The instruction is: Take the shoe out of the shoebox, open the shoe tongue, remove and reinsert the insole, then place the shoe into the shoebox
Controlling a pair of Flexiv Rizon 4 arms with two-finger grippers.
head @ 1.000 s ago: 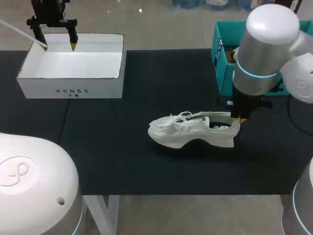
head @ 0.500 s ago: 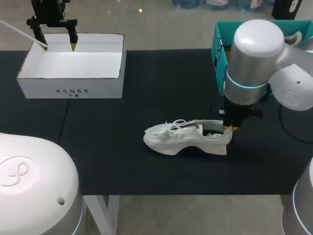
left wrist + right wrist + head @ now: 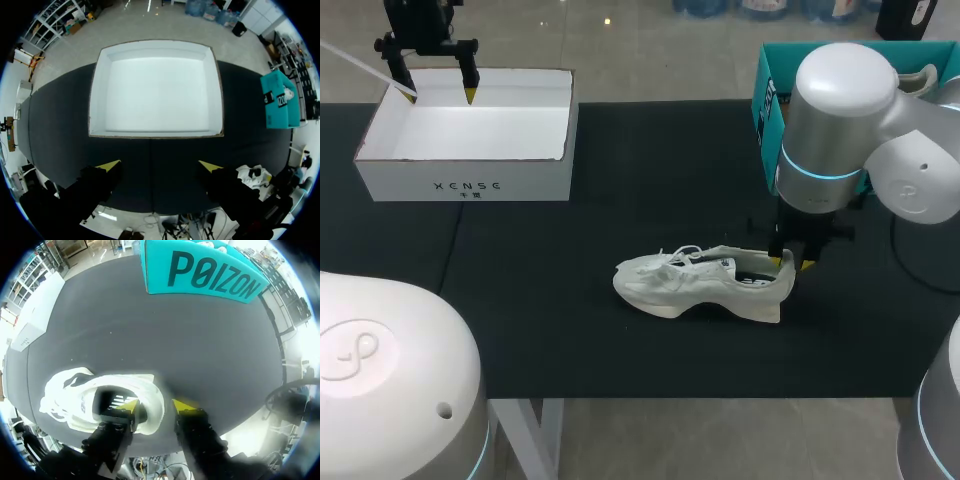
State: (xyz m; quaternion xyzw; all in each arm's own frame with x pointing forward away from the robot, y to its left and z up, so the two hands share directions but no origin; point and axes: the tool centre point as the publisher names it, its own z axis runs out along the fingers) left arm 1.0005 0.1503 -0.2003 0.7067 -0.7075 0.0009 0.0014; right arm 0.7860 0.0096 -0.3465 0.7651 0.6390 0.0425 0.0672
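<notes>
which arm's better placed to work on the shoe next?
Right, probably. Its gripper is at the heel of the shoe, mid-table. The left gripper hangs open above the white shoebox at the far corner, well away from the shoe.

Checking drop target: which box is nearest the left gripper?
The white shoebox, open and empty at far left; the left gripper hangs at its far rim. The teal box stands far right.
</notes>
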